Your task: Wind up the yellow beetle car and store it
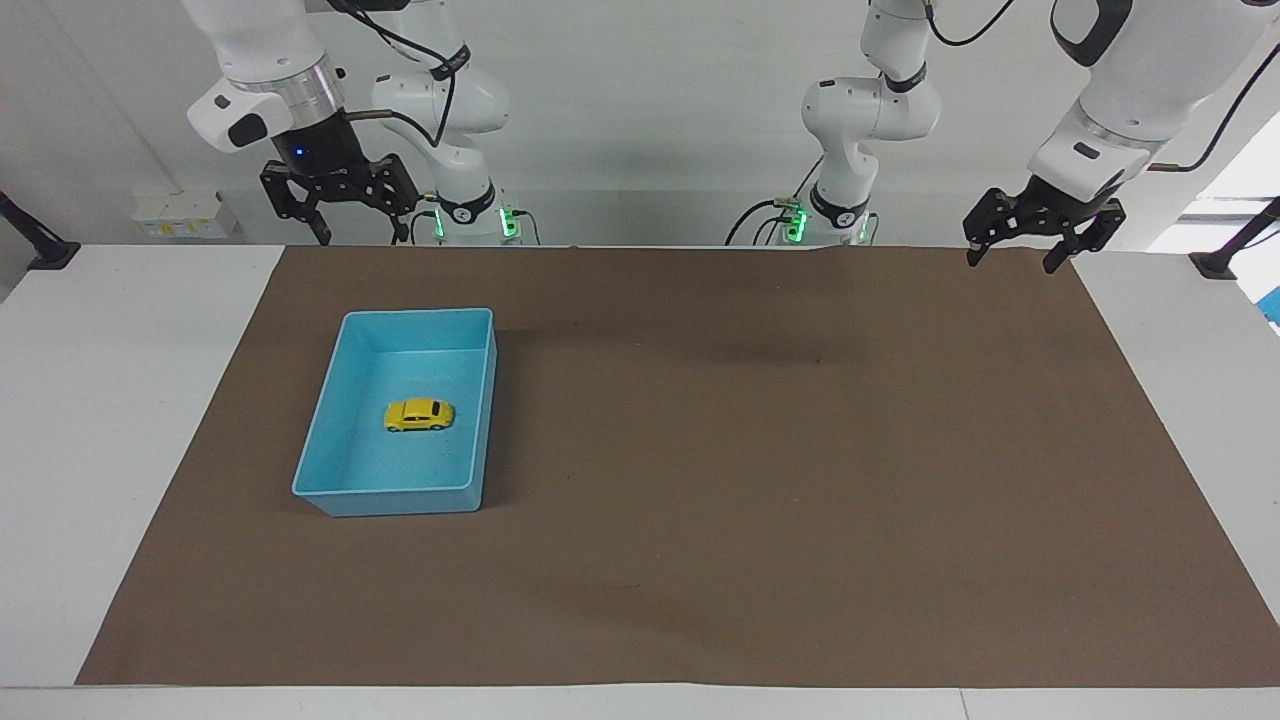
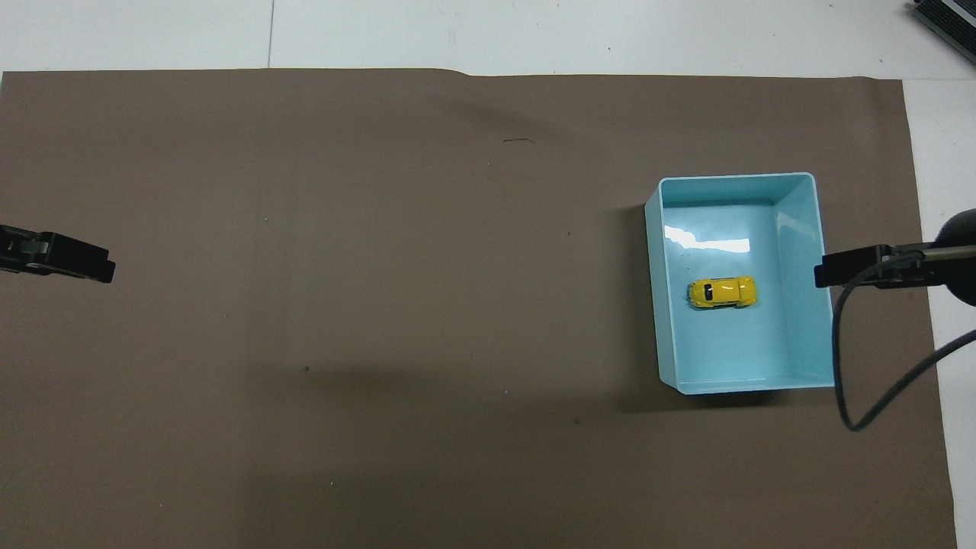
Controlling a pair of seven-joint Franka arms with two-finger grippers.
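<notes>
Right gripper (image 1: 360,226): raised over the mat edge at the robots' end of the table, at the right arm's end; fingers spread apart, holding nothing. Only a dark tip shows in the overhead view (image 2: 831,274), over the bin's rim.
Cable (image 2: 862,358): black loop hanging from the right gripper's wrist, seen over the mat beside the bin.
Bin (image 1: 335,440): light blue, rectangular, open top, sitting on the mat toward the right arm's end; long sides run away from the robots.
Car (image 1: 419,414): small yellow beetle car, on its wheels on the bin floor, about mid-bin, lying crosswise to the bin's long sides. Touching no wall, no gripper near it. Also clear from overhead (image 2: 723,292).
Mat (image 1: 760,470): brown sheet covering most of the table; a few small dark specks on it.
Table (image 1: 120,400): white, showing around the mat.
Left gripper (image 1: 1016,253): raised over the mat's corner at the robots' end, left arm's end of the table; fingers apart, holding nothing. Arm waits there, well apart from the bin.
</notes>
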